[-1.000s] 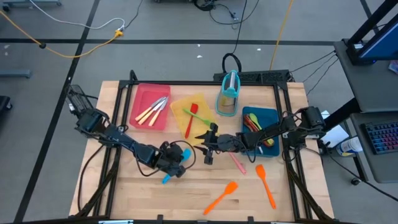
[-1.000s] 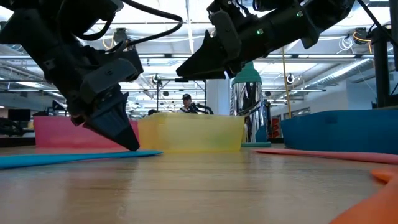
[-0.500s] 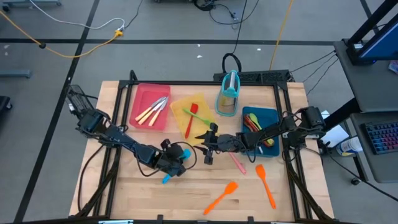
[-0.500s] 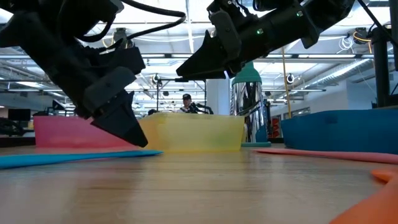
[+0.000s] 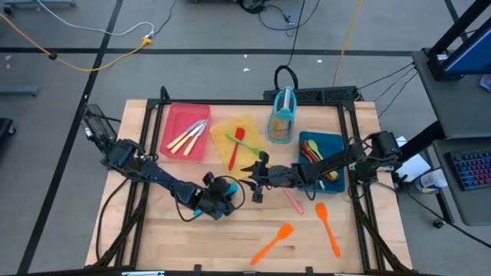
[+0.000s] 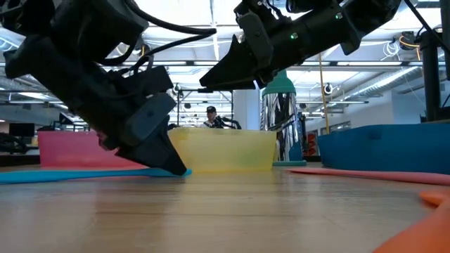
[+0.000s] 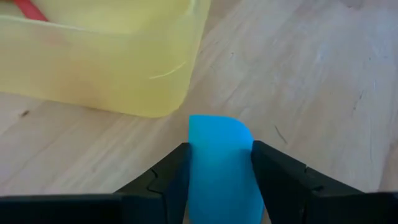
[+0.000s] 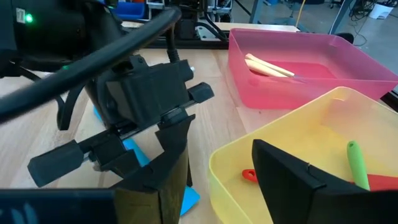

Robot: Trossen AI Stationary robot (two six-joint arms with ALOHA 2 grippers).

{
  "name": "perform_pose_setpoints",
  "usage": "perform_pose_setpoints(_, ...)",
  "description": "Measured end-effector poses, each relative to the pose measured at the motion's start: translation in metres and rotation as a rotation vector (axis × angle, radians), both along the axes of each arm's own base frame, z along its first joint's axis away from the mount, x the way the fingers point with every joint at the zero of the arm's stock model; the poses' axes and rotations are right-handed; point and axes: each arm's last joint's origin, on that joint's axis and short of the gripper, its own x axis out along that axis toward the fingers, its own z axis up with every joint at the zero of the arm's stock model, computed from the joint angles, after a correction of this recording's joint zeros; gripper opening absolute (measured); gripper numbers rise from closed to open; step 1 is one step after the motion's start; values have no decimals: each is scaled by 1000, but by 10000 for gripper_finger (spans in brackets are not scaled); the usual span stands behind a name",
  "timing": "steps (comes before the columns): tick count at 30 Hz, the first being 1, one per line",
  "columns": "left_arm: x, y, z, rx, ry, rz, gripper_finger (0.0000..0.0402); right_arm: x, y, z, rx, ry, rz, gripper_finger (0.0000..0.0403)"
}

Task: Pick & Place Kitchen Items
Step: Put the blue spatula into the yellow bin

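Blue spatula (image 7: pixel 219 163) btwn left hand (image 7: pixel 217 180) fingers

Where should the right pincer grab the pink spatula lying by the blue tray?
Probably mid-handle, coming straight down, fingers across its width. The pink spatula lies flat on the table, slim and angled, free of the blue tray. The right pincer hangs open nearby; rotate it square to the handle.

We see two dark, jointed arms, black cables looping along links. Left gripper (image 5: pixel 227 198) blocky, matte black; right gripper (image 5: pixel 249 177) with small green light.
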Motion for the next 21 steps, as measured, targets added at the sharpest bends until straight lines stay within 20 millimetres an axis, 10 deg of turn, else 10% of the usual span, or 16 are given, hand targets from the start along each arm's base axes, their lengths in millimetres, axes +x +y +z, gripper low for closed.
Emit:
perform_pose_setpoints(13,-3,4,17,13,70,-135,164,0,0,0,0,-1,0,171)
perform_pose_setpoints(21,0,14,18,-65,95,-141,50,0,0,0,0,-1,1,169)
